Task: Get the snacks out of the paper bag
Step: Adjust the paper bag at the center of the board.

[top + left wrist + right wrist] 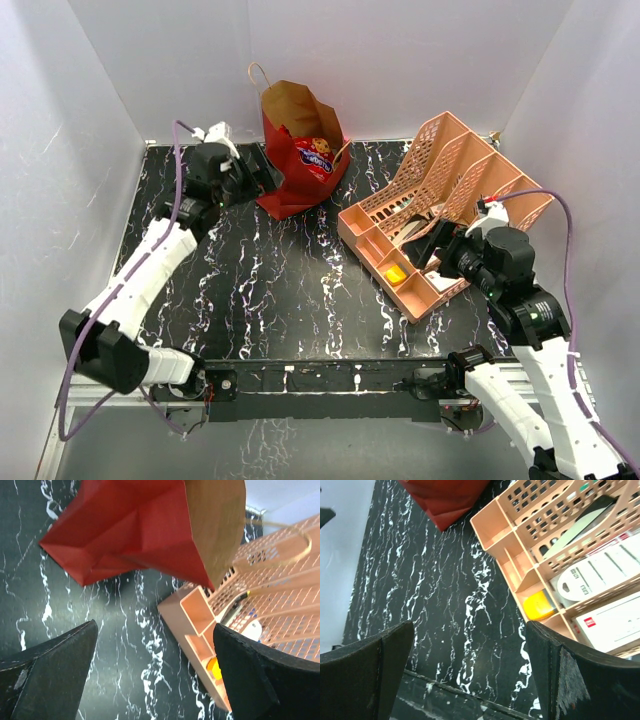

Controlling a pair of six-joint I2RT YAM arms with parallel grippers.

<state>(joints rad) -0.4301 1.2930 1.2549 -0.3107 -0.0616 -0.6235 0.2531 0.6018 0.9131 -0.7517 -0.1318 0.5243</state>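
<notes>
Bag: one (285, 185), red outside, kraft inside, at the back of the table (280, 290); it leans with its mouth open upward
Snacks: one chip bag (313, 152) shows in the mouth, red-orange with a blue logo; smaller packets, if any, lie hidden deeper, so their count cannot be told
Chip bag handling: likely light, puffy and crinkly, with slick film and brittle contents; best pinched gently at the top seam or a corner, not across the belly
Bag handling: thin, light paper that will probably slide or tip when reached into; steadying the rim should help
Left gripper (258, 172): one, jaws wide apart and empty, just beside the bag's left flank
Right gripper (432, 246): one, jaws wide apart and empty, above the organizer (440, 170), well apart from the bag
Other things: one peach organizer, one yellow block (396, 272) in a front compartment
</notes>
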